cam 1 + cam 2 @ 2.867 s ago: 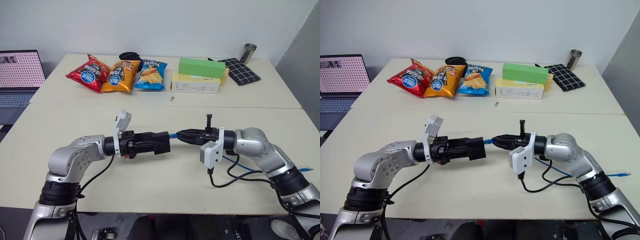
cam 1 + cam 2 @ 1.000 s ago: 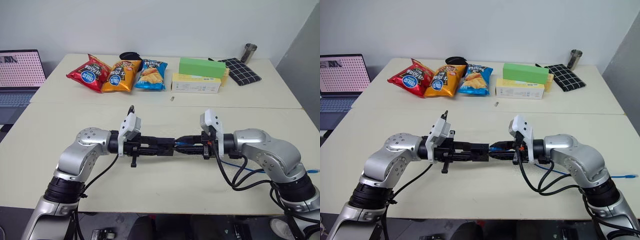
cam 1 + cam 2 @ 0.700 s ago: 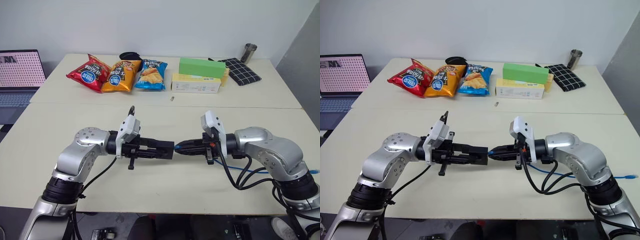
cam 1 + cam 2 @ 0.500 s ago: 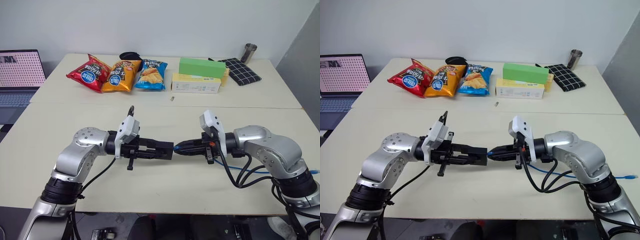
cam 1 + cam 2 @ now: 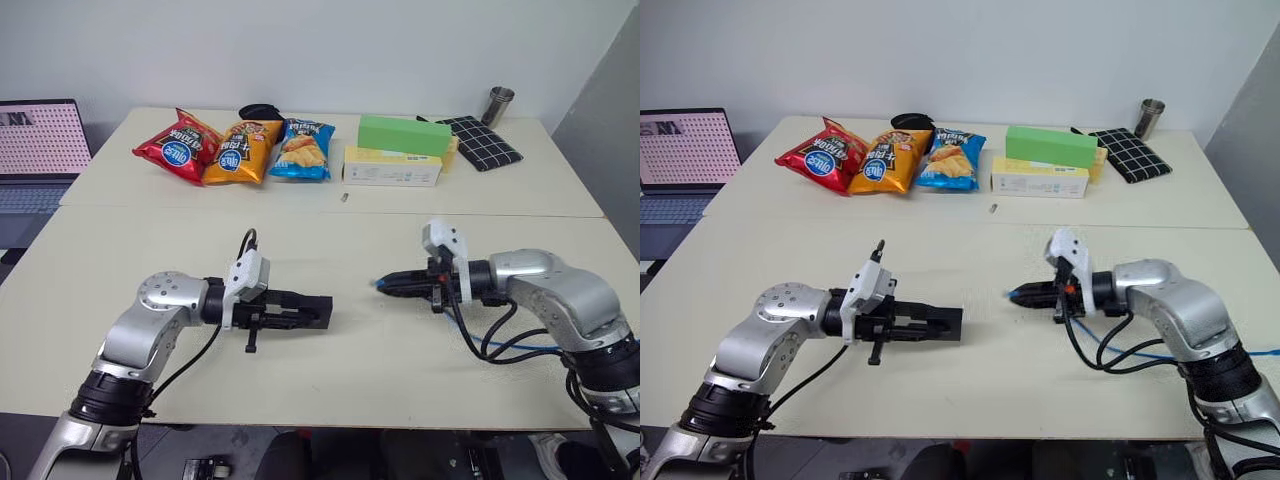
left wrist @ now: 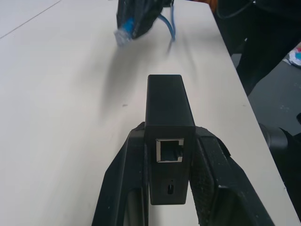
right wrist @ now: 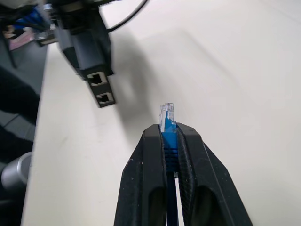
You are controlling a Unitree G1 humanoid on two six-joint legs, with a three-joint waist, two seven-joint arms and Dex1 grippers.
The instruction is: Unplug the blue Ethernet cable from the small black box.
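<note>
Fingers of the left gripper point(image 5: 300, 313) are clamped on the small flat matte black box point(image 6: 169, 123), gripping its two sides and holding it just above the pale beige tabletop point(image 5: 330, 370), its port edge facing the right arm. That port stands empty. Across a clear gap, the right gripper point(image 7: 169, 136) has its two black fingers pressed tight on the thin bright blue Ethernet cable point(image 7: 168, 132), pinching it just behind the clear plug, which pokes out past the fingertips toward the box without touching it. From the grip the blue cord trails back under the right forearm and off along the table's right edge. Well behind both arms, on the far table, lie three crisp bags point(image 5: 235, 148), a green carton point(image 5: 404, 134) stacked on a yellow one, a black checked cloth point(image 5: 483, 141) and a steel cup point(image 5: 499, 104).
</note>
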